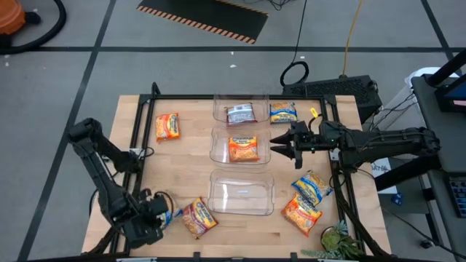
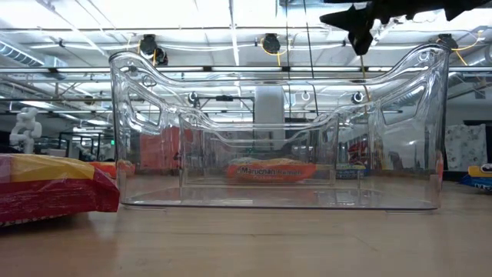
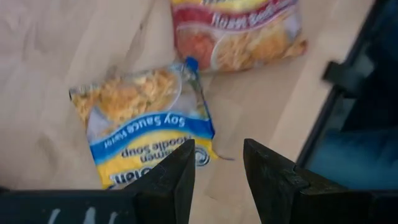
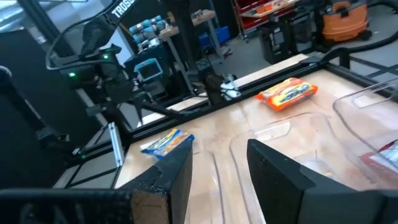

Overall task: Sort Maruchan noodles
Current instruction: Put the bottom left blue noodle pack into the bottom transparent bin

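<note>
Three clear bins stand in a column mid-table. The far bin (image 1: 240,102) holds a silver-white and dark red packet (image 1: 240,114), and the middle bin (image 1: 218,149) an orange packet (image 1: 244,148). Loose packets lie flat on the table: orange (image 1: 167,126), blue-and-yellow (image 1: 282,111), blue-and-yellow (image 1: 312,187), orange (image 1: 302,214), reddish-brown (image 1: 198,217). My left gripper (image 3: 217,163) is open at the near left corner, over the edge of a blue-and-yellow packet (image 3: 140,121). My right gripper (image 1: 280,148) is open and empty, raised beside the middle bin's right wall.
The near bin (image 1: 242,207) has nothing in it. A black frame rail (image 1: 138,131) runs along the table's left, far and right edges. A green plant sprig (image 1: 336,240) lies at the near right corner. Bare wood shows between the bins and the left rail.
</note>
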